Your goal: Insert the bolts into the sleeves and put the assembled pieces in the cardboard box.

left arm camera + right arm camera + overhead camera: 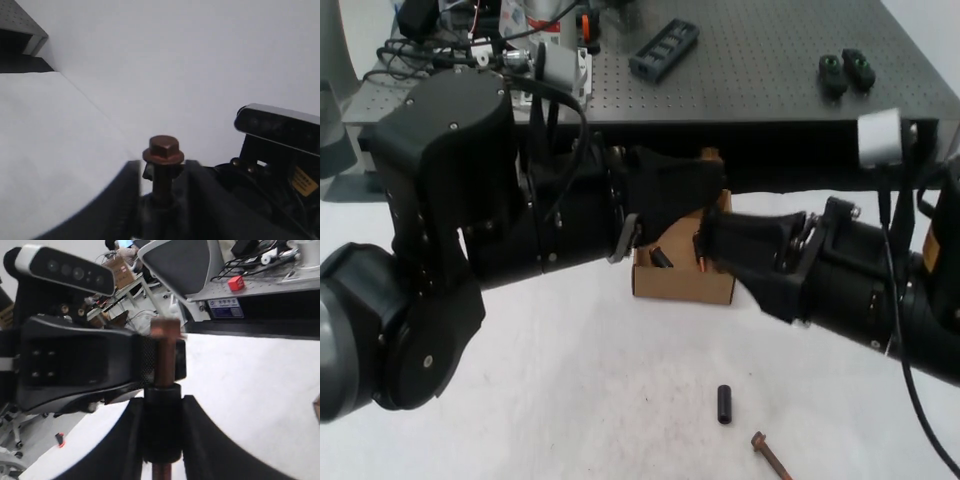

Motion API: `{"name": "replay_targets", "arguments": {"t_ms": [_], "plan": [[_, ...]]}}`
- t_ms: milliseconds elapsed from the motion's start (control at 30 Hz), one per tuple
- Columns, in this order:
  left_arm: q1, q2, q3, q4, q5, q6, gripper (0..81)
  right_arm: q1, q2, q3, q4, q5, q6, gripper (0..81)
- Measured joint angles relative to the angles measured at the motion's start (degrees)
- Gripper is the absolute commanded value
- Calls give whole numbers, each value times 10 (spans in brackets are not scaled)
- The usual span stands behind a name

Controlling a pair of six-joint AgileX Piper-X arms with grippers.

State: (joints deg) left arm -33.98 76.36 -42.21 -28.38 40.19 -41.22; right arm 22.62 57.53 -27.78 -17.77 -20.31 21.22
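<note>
My two grippers meet above the open cardboard box (pixel 682 284) in the middle of the white cloth. In the left wrist view my left gripper (pixel 162 176) is open around the shaft of a copper-coloured bolt (pixel 163 151), just under its hex head. My right gripper (pixel 161 415) is shut on a black sleeve (pixel 161 426). A bolt shaft (pixel 165 352) runs through that sleeve and sticks out at both ends. From above, the left gripper (pixel 665 205) and the right gripper (pixel 705 250) almost touch over the box. A dark piece (pixel 662 258) lies inside the box.
A loose black sleeve (pixel 724 404) and a loose bolt (pixel 772 456) lie on the cloth near the front edge. Behind the box stands a perforated metal table (pixel 770 70) with a black tray (pixel 663 48), two small dark parts (pixel 845 72) and cables.
</note>
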Motion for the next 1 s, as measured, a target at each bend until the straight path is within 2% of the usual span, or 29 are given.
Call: {"name": "replay_targets", "arguments": {"t_ms": [133,200,300,433,467,567,700,800,867,1000], "plan": [[0,0,0,12,-39,2,475,-46,26,-19,6,39,-12,38],[0,0,0,45,-95,22,454,-78,64,-50,16,54,-29,38],[0,0,0,92,-151,53,453,-115,200,-156,66,69,-69,38],[0,0,0,160,-203,86,453,-119,356,-295,139,113,-106,38],[0,0,0,175,-220,91,453,-118,428,-335,156,123,-113,38],[0,0,0,217,-237,97,453,-116,501,-415,207,146,-128,38],[0,0,0,242,-247,112,453,-112,653,-620,393,180,-151,38],[0,0,0,253,-252,119,453,-112,683,-658,442,181,-151,6],[0,0,0,263,-258,120,453,-112,690,-669,460,176,-151,62],[0,0,0,284,-264,120,453,-112,687,-675,466,160,-151,315]]}}
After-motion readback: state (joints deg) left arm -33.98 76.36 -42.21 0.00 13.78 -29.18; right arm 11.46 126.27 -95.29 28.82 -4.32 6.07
